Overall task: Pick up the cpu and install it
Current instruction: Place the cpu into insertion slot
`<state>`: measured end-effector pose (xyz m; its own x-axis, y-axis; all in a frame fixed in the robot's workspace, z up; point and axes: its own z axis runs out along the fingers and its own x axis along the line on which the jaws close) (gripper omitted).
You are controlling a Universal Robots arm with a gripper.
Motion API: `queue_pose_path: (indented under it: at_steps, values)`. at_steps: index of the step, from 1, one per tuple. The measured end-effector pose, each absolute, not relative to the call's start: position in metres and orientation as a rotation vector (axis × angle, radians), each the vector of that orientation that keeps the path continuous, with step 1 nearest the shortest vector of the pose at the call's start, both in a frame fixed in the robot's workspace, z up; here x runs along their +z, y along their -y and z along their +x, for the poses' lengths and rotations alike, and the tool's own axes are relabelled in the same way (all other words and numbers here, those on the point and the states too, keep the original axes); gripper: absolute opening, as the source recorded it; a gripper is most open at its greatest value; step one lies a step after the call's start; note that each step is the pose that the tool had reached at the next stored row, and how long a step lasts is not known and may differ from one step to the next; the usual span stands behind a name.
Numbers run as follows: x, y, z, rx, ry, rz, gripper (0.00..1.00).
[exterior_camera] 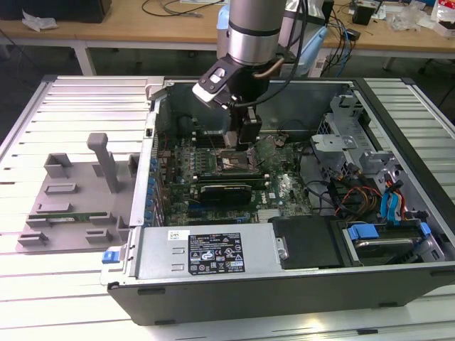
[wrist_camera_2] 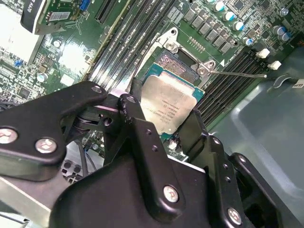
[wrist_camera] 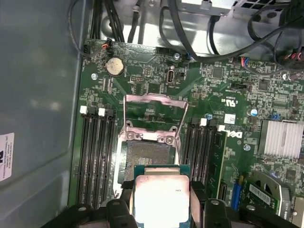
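Open PC case [exterior_camera: 298,288] on slatted bench [exterior_camera: 57,291]; fingers [wrist_camera: 197,199] pinch cpu [wrist_camera: 161,199] by opp. edges, over mobo socket [wrist_camera: 147,154].

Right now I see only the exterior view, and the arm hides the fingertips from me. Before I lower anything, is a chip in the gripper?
Observer: Yes. In both wrist views the gripper is shut on the chip, with a finger on each side.
Operator: Is the socket open?
Observer: Yes. In the first wrist view its metal frame stands swung up, and the socket bed is bare.
Operator: Is the chip lined up?
Observer: Not fully. In that view the chip overlaps one edge of the socket, and most of the bed shows past it. I cannot tell whether they touch.
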<state>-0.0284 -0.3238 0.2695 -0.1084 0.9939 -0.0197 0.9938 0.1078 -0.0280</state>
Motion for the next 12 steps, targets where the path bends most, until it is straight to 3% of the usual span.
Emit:
queue_pose_path:
  at_steps: [12]
  values:
    - [0.2691,0.3238,-0.0284,0.054,2.218,-2.216,0.55]
